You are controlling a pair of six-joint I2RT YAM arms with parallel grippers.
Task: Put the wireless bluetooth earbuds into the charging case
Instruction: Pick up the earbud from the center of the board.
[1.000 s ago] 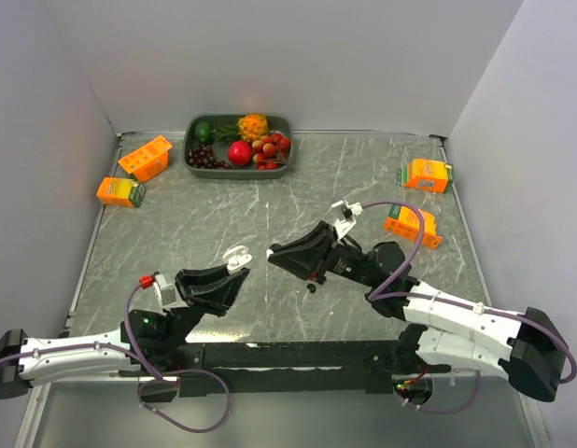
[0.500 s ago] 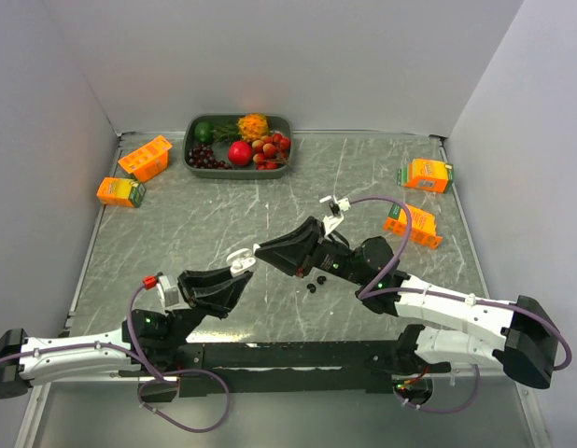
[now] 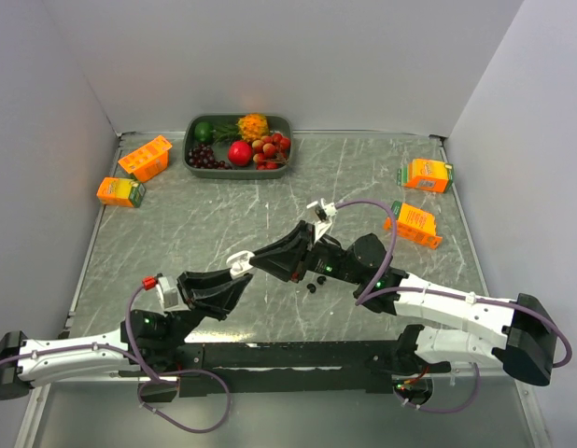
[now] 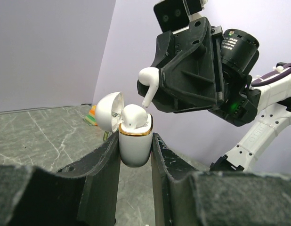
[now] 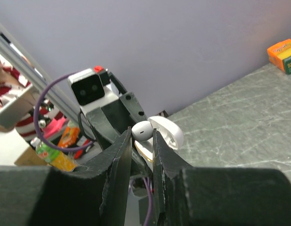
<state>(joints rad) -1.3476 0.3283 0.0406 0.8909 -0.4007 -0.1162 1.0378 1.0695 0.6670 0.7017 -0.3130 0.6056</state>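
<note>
2 claws meet in mid-air above the surface (image 3: 223, 215), each doing its own part of the job. The left claw (image 4: 134, 157) is clamped on the charging case (image 4: 135, 141), pinching its white body from both sides. That holds it upright with the lid (image 4: 108, 110) flipped back and the mouth facing up, so the sockets can be reached from above. 1 seated earbud (image 4: 134, 117) already fills a socket.

The right claw (image 5: 141, 143) is pressed shut on a white earbud (image 4: 149, 77), gripping the bulb so the stem hangs free and points down. The stem's tip is just over the case's rim, beside the seated earbud; whether it touches I cannot tell.

The left arm lies low and reaches forward from its base, its wrist tipped upward. The right arm stretches across toward the left arm, its wrist about level beside the case. A few black earbuds (image 3: 315, 283) lie on the surface below the right arm, apart from the case.

The insertion looks nearly lined up. It likely needs a short, straight descent with the stem kept in line with the empty socket.
</note>
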